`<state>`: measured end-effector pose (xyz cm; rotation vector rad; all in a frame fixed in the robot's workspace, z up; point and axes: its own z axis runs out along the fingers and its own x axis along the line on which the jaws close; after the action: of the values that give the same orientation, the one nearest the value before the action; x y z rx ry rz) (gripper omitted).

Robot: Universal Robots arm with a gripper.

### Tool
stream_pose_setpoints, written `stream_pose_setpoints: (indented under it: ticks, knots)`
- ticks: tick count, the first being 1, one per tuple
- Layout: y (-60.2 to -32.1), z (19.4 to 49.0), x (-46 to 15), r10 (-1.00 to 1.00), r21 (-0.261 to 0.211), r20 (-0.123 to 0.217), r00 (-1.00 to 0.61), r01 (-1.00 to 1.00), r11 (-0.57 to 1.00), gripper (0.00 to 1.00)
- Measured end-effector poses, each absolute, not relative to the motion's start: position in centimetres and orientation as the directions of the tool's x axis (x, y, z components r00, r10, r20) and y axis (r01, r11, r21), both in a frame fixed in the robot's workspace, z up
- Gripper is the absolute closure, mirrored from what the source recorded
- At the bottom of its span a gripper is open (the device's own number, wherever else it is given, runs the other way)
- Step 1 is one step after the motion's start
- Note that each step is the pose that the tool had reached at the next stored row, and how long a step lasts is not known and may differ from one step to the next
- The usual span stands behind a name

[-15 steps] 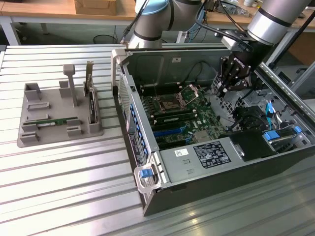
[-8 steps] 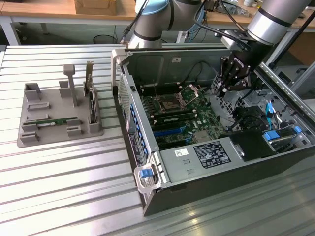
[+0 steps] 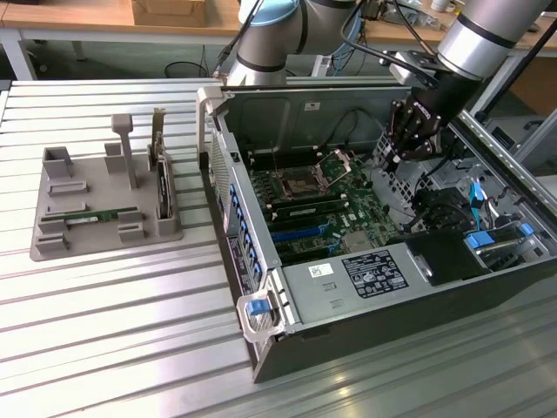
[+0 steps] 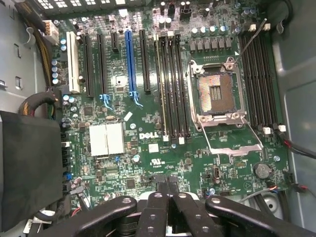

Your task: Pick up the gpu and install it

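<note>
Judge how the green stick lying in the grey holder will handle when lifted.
The memory stick looks like a thin, narrow board, so probably stiff and light. It lies flat in the grey holder, so little edge shows to grip. Exposed circuitry suggests it is fragile.

- The computer case (image 3: 383, 261) lies open on the slatted table (image 3: 113, 331), toward the exterior view's right.
- The parts holder (image 3: 104, 213) sits on the same table, well apart from the case, toward the exterior view's left.
- In the holder, a memory stick (image 3: 103, 215) lies flat in a slot; beside it, nearer the case, an upright card (image 3: 161, 178) stands on edge.
- The motherboard (image 4: 148, 138) lies on the case floor — its CPU socket (image 4: 217, 94) sits between two banks of memory slots.
- The gripper (image 3: 402, 139) hangs inside the case, above the motherboard — far from the holder.
</note>
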<state>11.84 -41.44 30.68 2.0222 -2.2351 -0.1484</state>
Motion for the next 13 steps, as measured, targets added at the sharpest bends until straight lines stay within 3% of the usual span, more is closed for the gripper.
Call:
stream_pose_setpoints:
  ticks: [13]
  knots:
    - [-41.44,30.68,11.84,-0.988,0.155,0.026,-0.155,-0.975,0.157,0.90]
